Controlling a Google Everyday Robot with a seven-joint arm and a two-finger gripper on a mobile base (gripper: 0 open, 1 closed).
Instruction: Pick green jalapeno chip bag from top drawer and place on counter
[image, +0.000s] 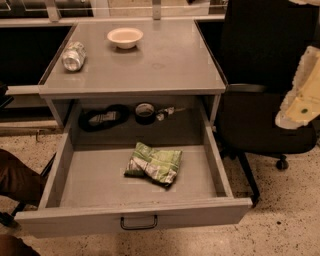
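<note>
The green jalapeno chip bag (154, 164) lies crumpled on the floor of the open top drawer (90, 180), a little right of its middle. The drawer is pulled fully out, with its dark wire handle (138, 223) on the front panel. The counter (165, 60) is the grey table top above it. My gripper (301, 92) shows as a cream-coloured part at the right edge, above and well right of the drawer, in front of a black chair. It holds nothing that I can see.
On the counter are a white bowl (125, 37) at the back and a silver can (73, 56) at the left. A tape roll (145, 112) and dark cables (102, 118) lie at the drawer's back. A black office chair (265, 100) stands to the right.
</note>
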